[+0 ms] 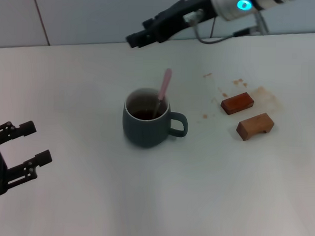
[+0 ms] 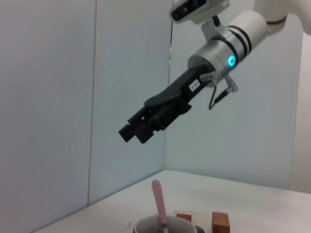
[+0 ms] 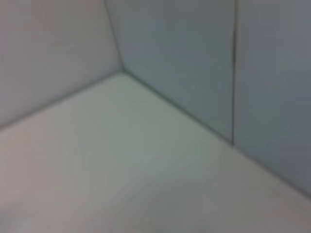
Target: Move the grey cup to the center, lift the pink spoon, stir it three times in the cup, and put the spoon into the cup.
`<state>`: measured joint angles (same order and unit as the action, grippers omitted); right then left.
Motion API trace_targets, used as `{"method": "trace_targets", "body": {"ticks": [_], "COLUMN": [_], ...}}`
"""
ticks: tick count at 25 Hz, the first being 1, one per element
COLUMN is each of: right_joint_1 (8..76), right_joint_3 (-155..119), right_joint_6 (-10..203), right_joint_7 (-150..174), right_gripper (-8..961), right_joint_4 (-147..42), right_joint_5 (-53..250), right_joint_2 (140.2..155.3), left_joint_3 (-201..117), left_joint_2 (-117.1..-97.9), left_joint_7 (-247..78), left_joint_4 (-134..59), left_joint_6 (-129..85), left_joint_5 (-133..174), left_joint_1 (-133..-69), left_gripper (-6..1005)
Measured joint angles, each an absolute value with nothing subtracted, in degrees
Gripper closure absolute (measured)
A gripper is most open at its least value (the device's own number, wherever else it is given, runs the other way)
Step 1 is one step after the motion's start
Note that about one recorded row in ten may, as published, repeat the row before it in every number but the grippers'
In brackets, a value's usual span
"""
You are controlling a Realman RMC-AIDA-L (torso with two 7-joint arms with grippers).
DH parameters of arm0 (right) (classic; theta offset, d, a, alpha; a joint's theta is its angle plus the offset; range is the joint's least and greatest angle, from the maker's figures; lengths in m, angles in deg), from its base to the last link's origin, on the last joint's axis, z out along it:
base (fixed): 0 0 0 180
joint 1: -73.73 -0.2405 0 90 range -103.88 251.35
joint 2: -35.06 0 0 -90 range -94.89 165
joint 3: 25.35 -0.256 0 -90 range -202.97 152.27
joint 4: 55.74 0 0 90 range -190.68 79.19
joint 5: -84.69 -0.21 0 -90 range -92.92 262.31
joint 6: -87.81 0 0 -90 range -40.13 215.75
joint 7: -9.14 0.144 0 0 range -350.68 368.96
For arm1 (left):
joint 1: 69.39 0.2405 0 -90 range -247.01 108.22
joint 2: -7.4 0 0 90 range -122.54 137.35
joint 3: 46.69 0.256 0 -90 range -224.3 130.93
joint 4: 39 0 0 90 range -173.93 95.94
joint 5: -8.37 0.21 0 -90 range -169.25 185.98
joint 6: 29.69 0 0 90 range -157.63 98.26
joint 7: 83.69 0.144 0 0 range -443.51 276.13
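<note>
**Spoon standing in cup, both arms clear**

Nearest, at lower left: left gripper (image 1: 20, 153), jaws apart, holding nothing, moving slowly above the counter (image 1: 92, 198), well away from the work. Further right, near the middle: grey cup (image 1: 145, 123), upright, handle pointing right, dark liquid inside. Propped in it, pink spoon (image 1: 164, 86), bowl down, handle leaning on the far rim, so probably set down on purpose. Above and behind, right gripper (image 1: 141, 37), raised clear, empty, jaws partly open. Far right, two wooden blocks (image 1: 237, 103), untouched, beside brown stains. Task apparently complete.
</note>
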<state>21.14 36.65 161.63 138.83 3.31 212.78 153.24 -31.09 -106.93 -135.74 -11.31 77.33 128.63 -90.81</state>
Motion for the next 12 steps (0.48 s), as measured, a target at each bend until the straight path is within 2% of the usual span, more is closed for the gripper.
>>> {"method": "trace_targets", "body": {"ticks": [3,7,8,12], "right_joint_1": [26.95,34.41,34.41,40.09], "right_joint_3": [34.06,27.99,27.99,25.86], "right_joint_6": [161.82,167.49,167.49,173.60], "right_joint_7": [133.40,121.93,121.93,106.51], "right_gripper": [335,311,305,281], "right_joint_4": [4.56,1.81,1.81,-2.33], "right_joint_5": [207.73,198.07,198.07,192.92], "right_joint_2": [152.91,151.97,151.97,150.46], "left_joint_3": [-31.03,-29.32,-29.32,-25.85], "left_joint_2": [-106.93,-107.01,-107.01,-106.64], "left_joint_7": [-136.32,-138.62,-138.62,-142.38], "left_joint_4": [-11.31,-11.22,-11.22,-10.70], "left_joint_6": [77.37,76.77,76.77,75.44], "left_joint_5": [128.84,129.08,129.08,129.08], "left_joint_1": [-91.85,-94.11,-94.11,-96.89], "left_gripper": [284,284,284,284]}}
